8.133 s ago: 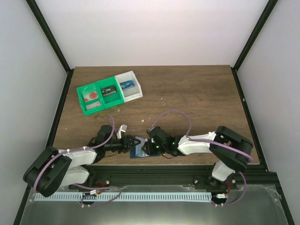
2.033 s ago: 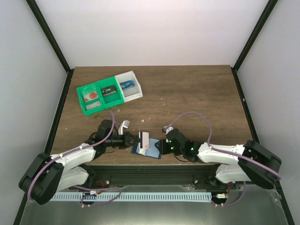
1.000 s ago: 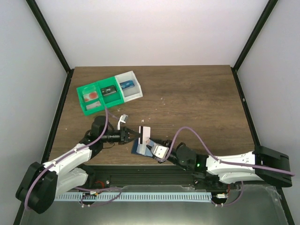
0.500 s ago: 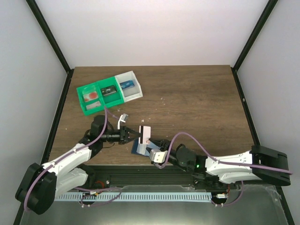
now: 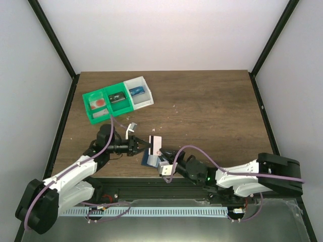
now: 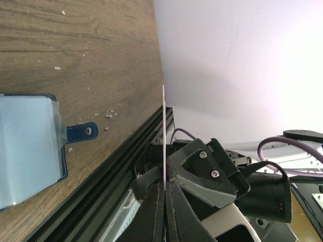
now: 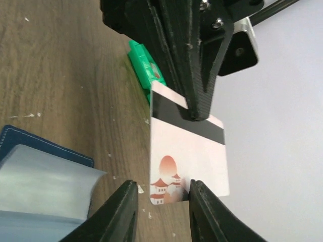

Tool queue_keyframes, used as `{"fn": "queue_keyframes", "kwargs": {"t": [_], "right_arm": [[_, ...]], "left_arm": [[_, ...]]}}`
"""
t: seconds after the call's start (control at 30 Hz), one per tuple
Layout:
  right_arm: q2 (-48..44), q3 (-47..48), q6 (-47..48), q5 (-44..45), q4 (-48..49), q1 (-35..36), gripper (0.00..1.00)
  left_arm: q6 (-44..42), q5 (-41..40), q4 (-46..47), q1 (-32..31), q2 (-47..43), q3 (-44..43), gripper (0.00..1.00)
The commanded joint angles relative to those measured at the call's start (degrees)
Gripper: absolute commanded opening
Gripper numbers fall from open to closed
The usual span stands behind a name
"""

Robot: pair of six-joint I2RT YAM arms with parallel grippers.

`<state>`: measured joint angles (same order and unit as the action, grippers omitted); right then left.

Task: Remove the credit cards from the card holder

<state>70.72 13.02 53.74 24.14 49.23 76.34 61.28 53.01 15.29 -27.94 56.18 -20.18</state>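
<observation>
Credit card [image 5: 155, 143] is pinched in the left tool [image 5: 143, 146]. The two black fingers [image 7: 194, 108] of that tool are closed tight on the card's top edge, right on its black stripe. The card is pale, and it has a small red picture of a sun and some houses near its bottom edge. It is up in the air and does not touch the desk [image 5: 212, 111]. In the left wrist view the card [image 6: 163, 136] shows only as a thin line, because the camera looks at its edge.

The card holder [image 5: 148, 160] lies flat on the desk, close to the near edge and just below the card. It is blue with a lighter blue panel, and a small dark blue tab with a snap [image 6: 85, 131] sticks out of one side. The card is out of it.

The right tool [image 5: 160, 160] is close to the card, down by its bottom edge. Its fingers [image 7: 126, 212] are spread apart and hold nothing. One finger sits in front of the card's bottom corner, but I cannot tell if it touches the card.

A green and white tray [image 5: 96, 113] with small things in it sits far back on the left side of the desk, well apart from the card holder.
</observation>
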Motion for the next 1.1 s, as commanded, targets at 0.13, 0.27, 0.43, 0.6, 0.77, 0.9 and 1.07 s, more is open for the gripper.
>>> {"fn": "queue_keyframes", "kwargs": {"t": [0.13,0.27,0.43,0.6,0.77,0.9,1.07], "right_arm": [[0.4,0.7,5.1,4.0,6.6,3.5,0.08],[1.2,0.8,6.4,4.8,8.7,4.5,0.01],[0.3,2.7,-1.7,5.6,6.4,5.0,0.01],[-4.1,5.1,-17.8,7.5,-1.9,5.1,0.00],[-6.3,10.2,-37.8,8.2,-14.2,5.1,0.01],[-8.6,15.0,-55.1,7.7,-24.3,4.8,0.00],[-10.9,18.3,-69.4,7.6,-33.5,2.9,0.00]], "left_arm": [[-0.1,1.4,-2.0,0.2,-1.5,-0.9,0.00],[0.4,1.3,-2.0,0.2,-1.8,-1.1,0.05],[0.1,-1.2,-1.9,0.2,-4.9,-1.4,0.44],[-0.2,-4.3,-0.9,0.2,-9.8,-1.6,0.60],[-3.4,-7.4,-3.1,0.2,-11.2,-3.1,0.65],[-7.7,-10.8,-7.8,0.2,-12.4,-5.9,0.66],[-10.7,-15.5,-12.6,0.2,-16.5,-8.3,0.70]]}}
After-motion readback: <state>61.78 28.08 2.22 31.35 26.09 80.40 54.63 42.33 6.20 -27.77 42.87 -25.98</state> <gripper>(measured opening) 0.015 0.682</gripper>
